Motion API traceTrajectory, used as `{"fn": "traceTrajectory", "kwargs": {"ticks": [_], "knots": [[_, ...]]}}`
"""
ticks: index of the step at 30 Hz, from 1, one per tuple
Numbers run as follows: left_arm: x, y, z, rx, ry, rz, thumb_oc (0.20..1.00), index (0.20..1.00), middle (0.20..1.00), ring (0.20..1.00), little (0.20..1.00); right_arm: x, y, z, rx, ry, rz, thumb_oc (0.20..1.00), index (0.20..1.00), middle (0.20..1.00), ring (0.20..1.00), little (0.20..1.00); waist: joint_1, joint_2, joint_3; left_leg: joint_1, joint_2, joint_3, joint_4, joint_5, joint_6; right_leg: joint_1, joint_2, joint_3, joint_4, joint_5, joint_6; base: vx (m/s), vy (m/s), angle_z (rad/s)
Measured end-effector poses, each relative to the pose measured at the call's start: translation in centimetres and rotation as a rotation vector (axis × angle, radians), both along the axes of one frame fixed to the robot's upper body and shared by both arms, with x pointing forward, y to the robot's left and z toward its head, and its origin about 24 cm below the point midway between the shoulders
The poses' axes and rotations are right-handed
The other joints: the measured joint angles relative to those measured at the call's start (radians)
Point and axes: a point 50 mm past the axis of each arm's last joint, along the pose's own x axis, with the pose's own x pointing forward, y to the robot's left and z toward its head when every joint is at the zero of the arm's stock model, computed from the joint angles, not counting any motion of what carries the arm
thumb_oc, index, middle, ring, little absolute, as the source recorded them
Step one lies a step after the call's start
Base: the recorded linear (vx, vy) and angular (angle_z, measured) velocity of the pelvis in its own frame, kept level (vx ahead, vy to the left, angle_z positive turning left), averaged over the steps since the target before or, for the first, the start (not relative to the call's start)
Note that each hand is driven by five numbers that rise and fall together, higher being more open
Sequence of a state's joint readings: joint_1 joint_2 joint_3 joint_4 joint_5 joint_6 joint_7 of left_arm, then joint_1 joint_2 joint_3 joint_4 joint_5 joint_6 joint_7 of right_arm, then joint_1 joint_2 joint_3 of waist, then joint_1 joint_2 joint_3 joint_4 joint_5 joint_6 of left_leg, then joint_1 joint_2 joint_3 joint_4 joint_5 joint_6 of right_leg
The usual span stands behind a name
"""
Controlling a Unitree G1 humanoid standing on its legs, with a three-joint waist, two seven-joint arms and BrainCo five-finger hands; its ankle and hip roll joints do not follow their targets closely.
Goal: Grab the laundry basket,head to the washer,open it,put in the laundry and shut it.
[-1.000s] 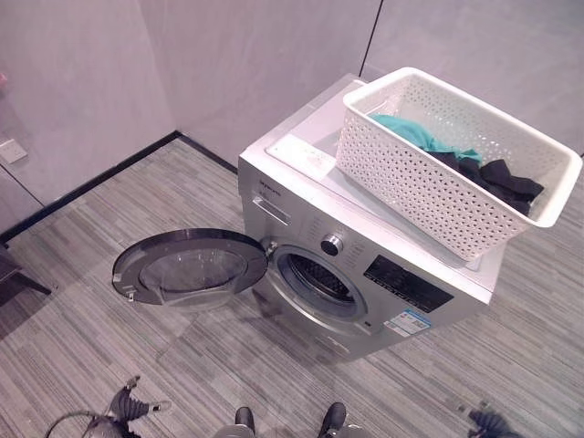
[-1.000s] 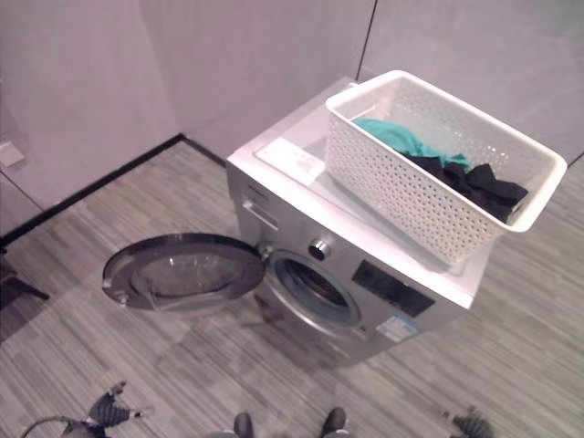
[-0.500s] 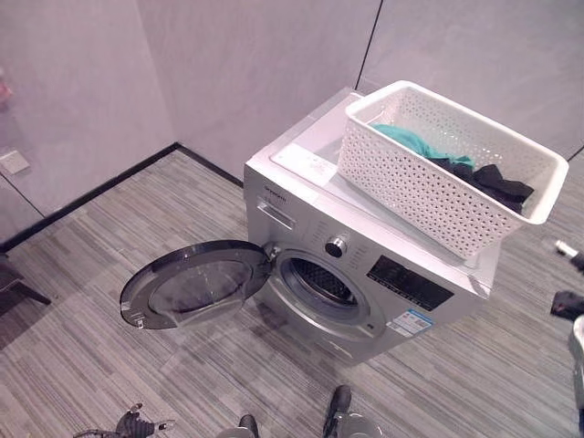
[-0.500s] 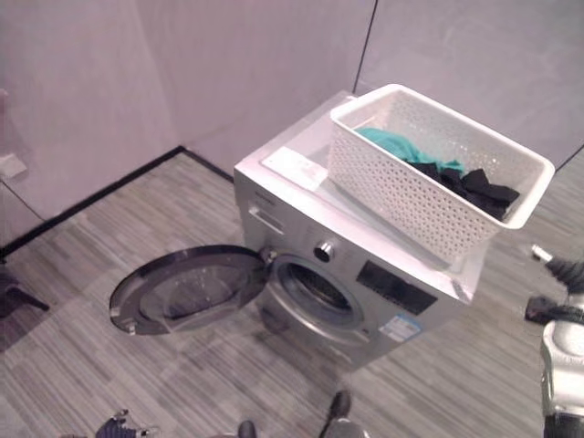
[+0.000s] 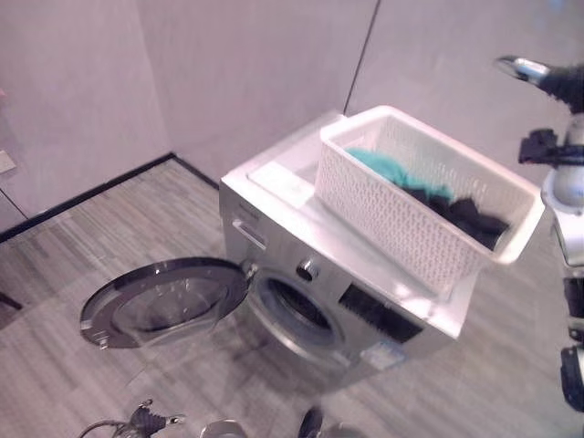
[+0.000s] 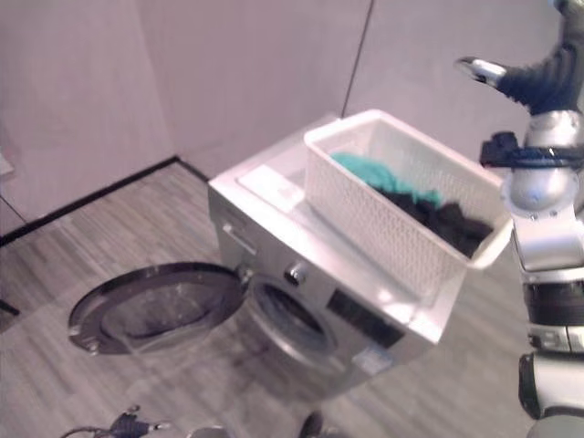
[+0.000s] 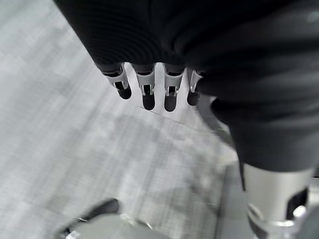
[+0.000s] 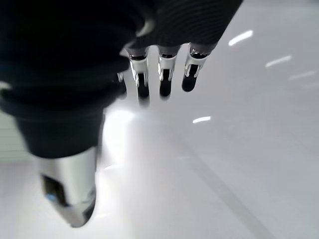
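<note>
While its fingers [image 8: 163, 74] pointed upward, straight and loose with nothing between them, the right hand [image 6: 538, 78] stood raised at the robot's right, above and just past the far end of the laundry basket [image 5: 415, 196], apart from it. That height reads as the start of a reach into the basket, since the clothes sat below the level of the hand and the rim had to be cleared first. The left hand [image 7: 164, 45] hung low over the floor [image 5: 82, 246], fingers [image 7: 146, 89] likewise straight and empty, idle for the step.

One basket, white and perforated, rested on top of the washer [image 5: 301, 283], skewed so that one corner overhung the machine's right edge; it was set there, I judge, so that both hands were free and the load waited directly above the opening. Inside lay two bundles of laundry: one teal garment [image 5: 379, 166] toward the wall end and one heap of dark clothes [image 5: 461, 214] toward the overhanging end, the two touching.

One washer stood near the wall, its single round door [image 5: 160, 299] swung fully open to the robot's left and lying low over the floor, which left the drum mouth [image 5: 294, 310] clear. With the door already open, loading and shutting remained.
</note>
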State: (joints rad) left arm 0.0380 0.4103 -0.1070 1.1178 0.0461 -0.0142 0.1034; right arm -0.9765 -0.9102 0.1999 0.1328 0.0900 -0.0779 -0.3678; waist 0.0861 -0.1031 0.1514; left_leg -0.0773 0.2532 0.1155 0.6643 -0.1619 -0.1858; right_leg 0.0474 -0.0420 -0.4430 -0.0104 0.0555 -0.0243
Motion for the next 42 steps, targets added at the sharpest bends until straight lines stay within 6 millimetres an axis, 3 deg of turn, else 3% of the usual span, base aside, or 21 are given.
{"fn": "traceTrajectory", "kwargs": {"ticks": [1, 2, 3, 5, 6, 7, 8, 9, 10, 11, 13, 17, 19, 21, 24, 35, 37, 39, 42], "knots": [[-0.1, -0.2, -0.1, -0.007, 0.0, 0.006, 1.0, 1.0, 1.0, 1.0, 1.0, 0.3, 1.4, 1.0, -0.043, 0.004, 0.044, 1.0, 1.0, 1.0, 1.0, 1.0, 0.017, -0.005, 0.0, -0.027, 0.013, -0.022, 0.06, 0.033, -0.017, 0.021, 0.007, 0.016, -0.022, 0.009, -0.019, 0.04, 0.038, -0.68], [-0.3, -0.4, -0.3, -0.015, 0.006, 0.007, 1.0, 1.0, 1.0, 1.0, 1.0, 0.7, 2.9, 1.5, -0.102, 0.022, 0.08, 1.0, 1.0, 1.0, 1.0, 1.0, 0.017, -0.023, -0.012, -0.046, 0.028, -0.013, 0.077, 0.04, -0.007, 0.025, 0.005, 0.029, -0.042, 0.016, -0.031, 0.1, 0.146, -0.35], [0.0, -0.6, -0.3, -0.022, -0.001, 0.002, 1.0, 1.0, 1.0, 1.0, 1.0, 1.4, 4.9, 2.1, -0.173, 0.047, 0.115, 1.0, 1.0, 1.0, 1.0, 1.0, 0.005, -0.044, -0.02, -0.043, 0.081, 0.001, -0.022, 0.029, 0.012, 0.022, 0.003, 0.045, -0.061, 0.016, -0.042, 0.05, 0.201, -0.21], [0.7, -1.1, -0.3, -0.04, -0.022, -0.002, 1.0, 1.0, 1.0, 1.0, 1.0, 2.7, 6.4, 1.9, -0.298, 0.143, 0.103, 1.0, 1.0, 1.0, 1.0, 1.0, 0.005, -0.063, -0.015, 0.02, 0.131, -0.018, -0.347, 0.058, -0.024, 0.026, 0.0, 0.108, -0.082, 0.03, -0.046, 0.05, 0.204, -0.17], [0.8, -1.5, -0.4, -0.054, -0.027, 0.006, 1.0, 1.0, 1.0, 1.0, 1.0, 3.3, 6.8, 1.4, -0.345, 0.195, 0.097, 1.0, 1.0, 1.0, 1.0, 1.0, 0.005, -0.059, -0.012, 0.066, 0.141, -0.038, -0.538, 0.085, -0.054, 0.024, -0.009, 0.129, -0.08, 0.038, -0.031, 0.1, 0.187, -0.3], [0.8, -2.3, -0.7, -0.076, -0.031, 0.012, 1.0, 1.0, 1.0, 1.0, 1.0, 3.9, 6.9, 0.5, -0.388, 0.256, 0.09, 1.0, 1.0, 1.0, 1.0, 1.0, 0.008, -0.043, -0.008, 0.107, 0.144, -0.051, -0.716, 0.12, -0.058, 0.027, -0.023, 0.143, -0.086, 0.035, -0.011, 0.09, 0.182, -0.29], [0.7, -2.9, -1.0, -0.094, -0.027, 0.013, 1.0, 1.0, 1.0, 1.0, 1.0, 4.3, 6.4, -0.2, -0.407, 0.304, 0.073, 1.0, 1.0, 1.0, 1.0, 1.0, -0.006, -0.018, -0.007, 0.108, 0.143, -0.042, -0.763, 0.141, -0.052, 0.029, -0.029, 0.141, -0.086, 0.028, 0.011, 0.06, 0.117, -0.3], [0.0, -3.5, -1.5, -0.114, 0.002, 0.024, 1.0, 1.0, 1.0, 1.0, 1.0, 4.5, 4.9, -0.8, -0.422, 0.36, 0.029, 1.0, 1.0, 1.0, 1.0, 1.0, -0.015, 0.034, -0.009, 0.111, 0.142, 0.014, -0.762, 0.151, -0.026, 0.044, -0.025, 0.126, -0.086, 0.037, 0.048, 0.07, 0.1, -0.12], [-0.7, -3.7, -1.7, -0.121, 0.024, 0.034, 1.0, 1.0, 1.0, 1.0, 1.0, 4.5, 2.9, -1.6, -0.419, 0.405, -0.024, 1.0, 1.0, 1.0, 1.0, 1.0, -0.019, 0.057, -0.014, 0.115, 0.136, 0.039, -0.758, 0.227, 0.001, 0.058, -0.027, 0.113, -0.086, 0.041, 0.087, 0.05, 0.055, -0.22], [-1.9, -2.5, -1.5, -0.089, 0.048, 0.047, 1.0, 1.0, 1.0, 1.0, 1.0, 4.7, 2.1, -3.0, -0.418, 0.464, -0.041, 1.0, 1.0, 1.0, 1.0, 1.0, -0.031, 0.033, -0.029, 0.115, 0.108, 0.062, -0.744, 0.255, -0.001, 0.057, -0.062, 0.104, -0.086, 0.033, 0.098, 0.04, 0.056, -0.17], [-3.5, -0.8, -1.2, -0.05, 0.081, 0.067, 1.0, 1.0, 1.0, 1.0, 1.0, 4.4, 1.2, -3.8, -0.43, 0.499, -0.052, 1.0, 1.0, 1.0, 1.0, 1.0, -0.046, -0.017, -0.061, 0.137, 0.054, 0.059, -0.753, 0.277, -0.012, 0.065, -0.105, 0.1, -0.085, 0.037, 0.115, 0.0, 0.0, -0.12], [-2.7, 0.7, -0.4, -0.013, 0.055, 0.069, 1.0, 1.0, 1.0, 1.0, 1.0, 4.0, 1.5, -2.7, -0.409, 0.451, -0.032, 1.0, 1.0, 1.0, 1.0, 1.0, -0.036, -0.029, -0.069, 0.16, 0.043, 0.06, -0.755, 0.272, -0.006, 0.09, -0.108, 0.074, -0.081, 0.047, 0.144, 0.01, 0.036, 0.03], [-2.4, 0.4, -0.5, -0.02, 0.05, 0.065, 1.0, 1.0, 1.0, 1.0, 1.0, 3.8, 1.7, -2.6, -0.419, 0.443, -0.021, 1.0, 1.0, 1.0, 1.0, 1.0, -0.033, -0.023, -0.066, 0.167, 0.054, 0.06, -0.75, 0.27, -0.007, 0.091, -0.099, 0.074, -0.077, 0.05, 0.151, 0.11, 0.407, -0.02], [-3.3, -1.2, -1.4, -0.076, 0.104, 0.03, 1.0, 1.0, 1.0, 1.0, 1.0, 4.3, -0.1, -3.3, -0.447, 0.517, -0.084, 1.0, 1.0, 1.0, 1.0, 1.0, -0.033, -0.009, -0.061, 0.188, 0.037, 0.077, -0.757, 0.249, 0.007, 0.095, -0.115, 0.089, -0.076, 0.052, 0.154, 0.05, 0.275, -0.28], [-5.3, -1.5, -1.9, -0.089, 0.169, 0.05, 1.0, 1.0, 1.0, 1.0, 1.0, 5.3, -3.3, -4.7, -0.398, 0.655, -0.206, 1.0, 1.0, 1.0, 1.0, 1.0, -0.047, -0.003, -0.058, 0.217, 0.011, 0.114, -0.757, 0.231, -0.006, 0.093, -0.141, 0.104, -0.077, 0.059, 0.15, 0.0, 0.002, -0.4], [-5.6, -1.7, -2.0, -0.096, 0.182, 0.058, 1.0, 1.0, 1.0, 1.0, 1.0, 5.1, -3.4, -4.5, -0.416, 0.645, -0.214, 1.0, 1.0, 1.0, 1.0, 1.0, -0.047, -0.004, -0.061, 0.217, 0.027, 0.112, -0.757, 0.234, -0.012, 0.088, -0.127, 0.107, -0.086, 0.043, 0.159, 0.01, 0.043, -0.03], [-6.0, -1.5, -2.0, -0.095, 0.184, 0.083, 1.0, 1.0, 1.0, 1.0, 1.0, 5.5, -4.3, -5.6, -0.434, 0.708, -0.252, 1.0, 1.0, 1.0, 1.0, 1.0, -0.043, -0.016, -0.069, 0.211, 0.017, 0.113, -0.76, 0.234, -0.011, 0.08, -0.137, 0.107, -0.085, 0.043, 0.163, 0.01, 0.042, 0.02], [-6.8, -1.1, -1.9, -0.092, 0.193, 0.104, 1.0, 1.0, 1.0, 1.0, 1.0, 6.0, -5.5, -8.5, -0.462, 0.839, -0.286, 1.0, 1.0, 1.0, 1.0, 1.0, -0.032, -0.04, -0.083, 0.193, 0.01, 0.109, -0.757, 0.234, -0.01, 0.066, -0.143, 0.105, -0.085, 0.048, 0.169, 0.03, -0.006, 0.04], [-6.9, -0.7, -1.7, -0.106, 0.188, 0.12, 1.0, 1.0, 1.0, 1.0, 1.0, 6.3, -6.4, -14.7, -0.52, 1.079, -0.286, 1.0, 1.0, 1.0, 1.0, 1.0, -0.015, -0.057, -0.09, 0.142, 0.013, 0.084, -0.755, 0.241, -0.012, 0.037, -0.141, 0.078, -0.086, 0.05, 0.172, -0.01, -0.04, 0.16]]}}
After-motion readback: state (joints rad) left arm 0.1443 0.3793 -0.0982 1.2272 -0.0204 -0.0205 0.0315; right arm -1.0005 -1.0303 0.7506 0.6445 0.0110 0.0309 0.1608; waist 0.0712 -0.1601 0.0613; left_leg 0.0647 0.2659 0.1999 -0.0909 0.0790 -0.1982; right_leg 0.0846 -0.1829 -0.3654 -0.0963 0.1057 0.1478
